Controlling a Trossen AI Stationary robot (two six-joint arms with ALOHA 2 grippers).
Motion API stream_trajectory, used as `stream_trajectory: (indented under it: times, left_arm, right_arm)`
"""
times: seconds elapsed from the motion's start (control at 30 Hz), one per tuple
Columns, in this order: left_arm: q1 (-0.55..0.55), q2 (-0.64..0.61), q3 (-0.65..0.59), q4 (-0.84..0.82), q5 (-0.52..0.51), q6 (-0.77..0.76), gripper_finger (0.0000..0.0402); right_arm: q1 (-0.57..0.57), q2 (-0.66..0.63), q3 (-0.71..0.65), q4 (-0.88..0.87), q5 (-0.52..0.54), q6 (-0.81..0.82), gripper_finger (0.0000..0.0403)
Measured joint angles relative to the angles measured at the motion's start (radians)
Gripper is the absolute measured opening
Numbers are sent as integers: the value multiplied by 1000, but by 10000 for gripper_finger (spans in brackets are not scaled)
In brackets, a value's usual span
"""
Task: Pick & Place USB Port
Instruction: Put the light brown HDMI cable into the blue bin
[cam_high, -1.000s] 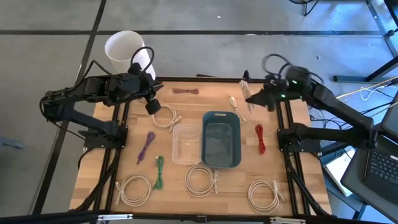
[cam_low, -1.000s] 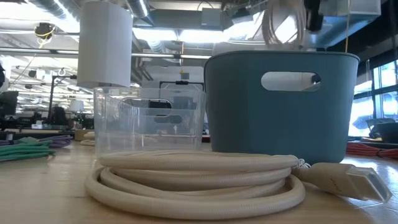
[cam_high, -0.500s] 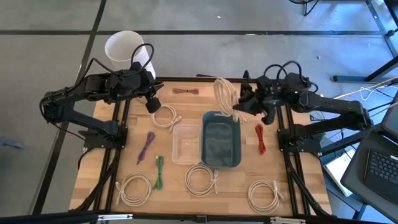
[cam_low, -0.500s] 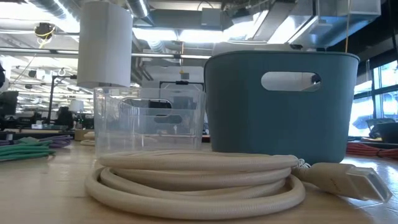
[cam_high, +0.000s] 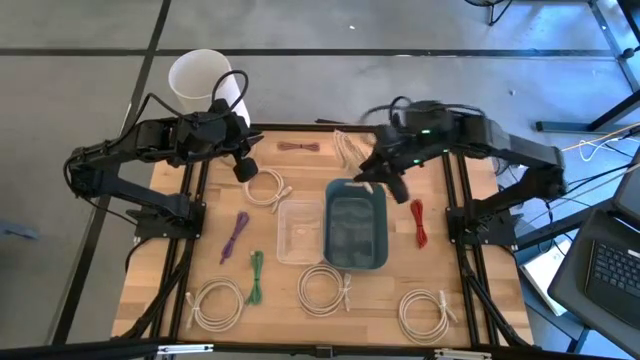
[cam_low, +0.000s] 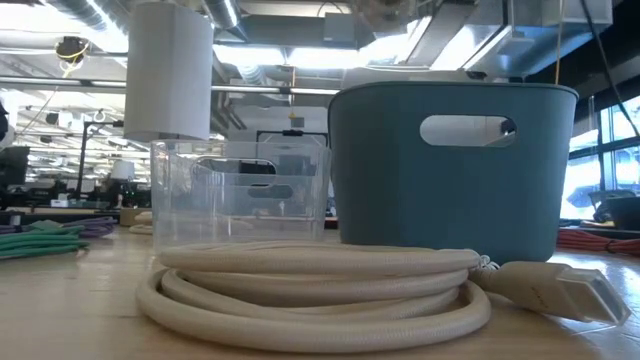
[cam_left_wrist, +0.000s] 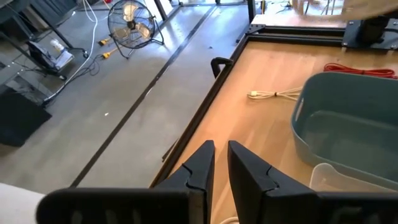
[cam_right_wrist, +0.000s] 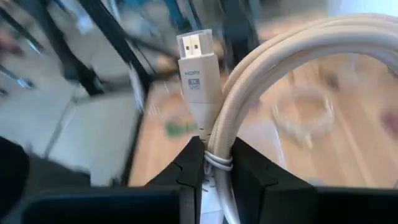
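Your right claw holds a cream cable over the bench.

Your wooden bench (cam_high: 300, 215) carries a blue bin (cam_high: 355, 225) and a clear box (cam_high: 300, 232) side by side. Your right claw (cam_high: 368, 178) hangs by the bin's far edge, pinching the looped cream cable (cam_right_wrist: 249, 81). Your left claw (cam_left_wrist: 221, 163) waits near the far left corner, fingers almost together and holding nothing.

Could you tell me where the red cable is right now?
The red cable lies on the table's right side in the high view, just right of the blue bin.
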Motion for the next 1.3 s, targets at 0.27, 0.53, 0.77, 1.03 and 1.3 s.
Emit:
stream_trajectory:
  times: [0.27,0.53,0.77,1.03,1.3]
  left_arm:
    - [0,0,0,0,-4,26,40]
    - [0,0,0,0,-5,59,36]
    - [1,0,0,0,-16,70,34]
    - [1,0,0,0,-15,70,32]
    - [1,0,0,0,-13,78,31]
  right_arm:
    - [26,124,6,-145,-3,3,54]
    - [65,224,6,-178,3,59,54]
    - [92,276,-61,-222,56,122,54]
    - [94,270,-313,2,54,205,54]
    - [94,269,-569,314,72,320,54]
